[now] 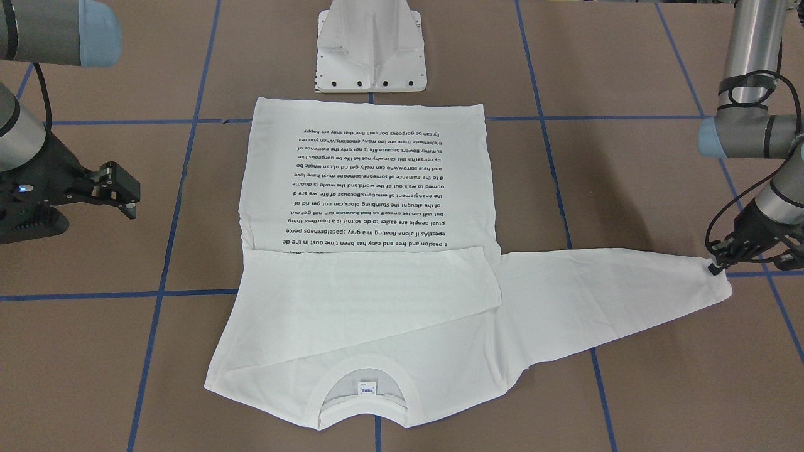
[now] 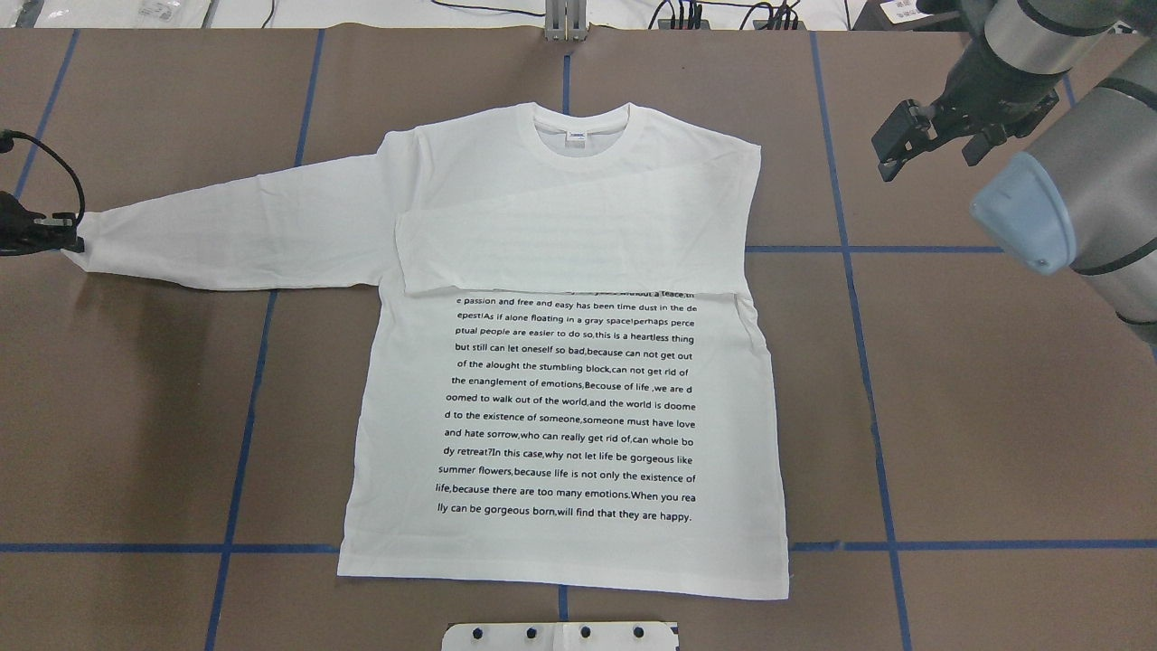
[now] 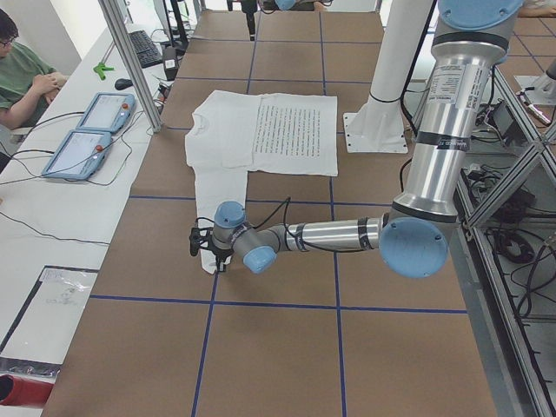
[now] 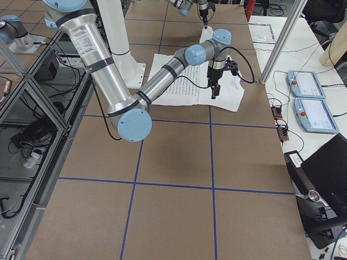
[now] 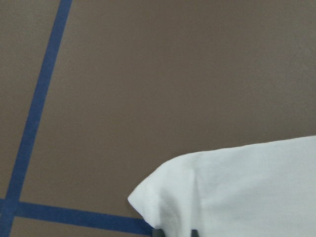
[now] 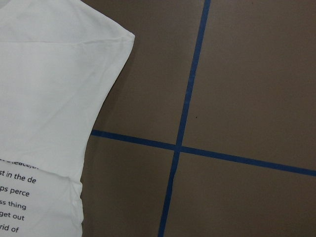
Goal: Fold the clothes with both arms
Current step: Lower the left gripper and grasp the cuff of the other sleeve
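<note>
The shirt point(image 2: 560, 407) is lying flat mid-surface, one sleeve folded in. The left gripper point(image 1: 716, 265) is meeting the other cuff point(image 1: 722, 285); its jaws are closing. The right gripper point(image 2: 929, 154) is hovering, jaws wide. Next: carrying that cuff across.

A white T-shirt point(image 2: 560, 389) lies flat on the brown table point(image 2: 994, 407), collar point(image 2: 578, 122) away from the robot and black text block point(image 2: 569, 407) facing up. One sleeve point(image 2: 569, 244) is folded across the chest. The other sleeve point(image 2: 235, 240) stretches out to the left gripper point(image 2: 72, 240), which is at its cuff. The right gripper point(image 2: 926, 163) hangs with jaws spread beside the shirt's shoulder.
</note>
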